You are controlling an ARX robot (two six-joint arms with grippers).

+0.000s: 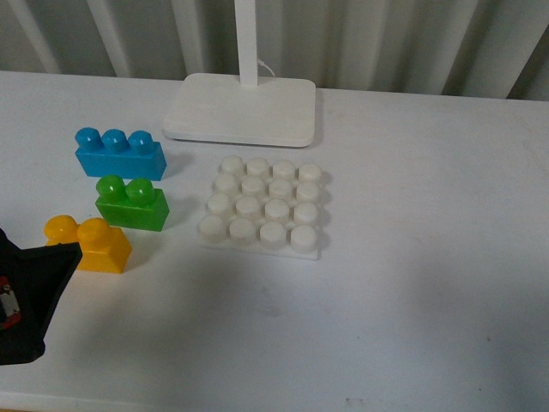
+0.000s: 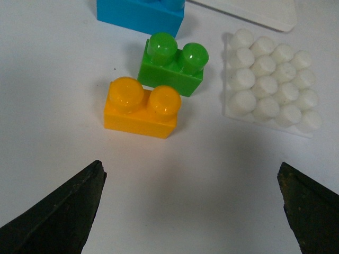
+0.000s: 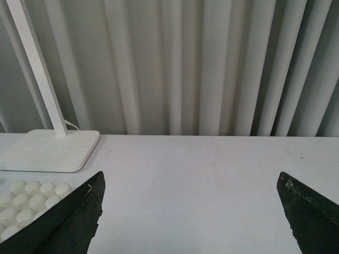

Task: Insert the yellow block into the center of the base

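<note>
The yellow block point(image 1: 88, 244) point(image 2: 142, 107) lies on the white table at the front left, two studs up. To its right sits the base point(image 1: 263, 207) point(image 2: 271, 82), a white studded plate with nothing on it; its corner also shows in the right wrist view point(image 3: 26, 206). My left gripper point(image 2: 190, 177) hovers open just short of the yellow block, nothing between its fingers; its dark body point(image 1: 26, 300) shows at the front view's left edge. My right gripper point(image 3: 190, 180) is open over bare table, to the right of the base.
A green two-stud brick point(image 1: 131, 204) point(image 2: 172, 63) stands just behind the yellow block, and a blue three-stud brick point(image 1: 118, 154) point(image 2: 141, 12) behind that. A white lamp stand with a pole point(image 1: 242, 107) point(image 3: 48, 149) sits at the back. Curtains hang behind the table.
</note>
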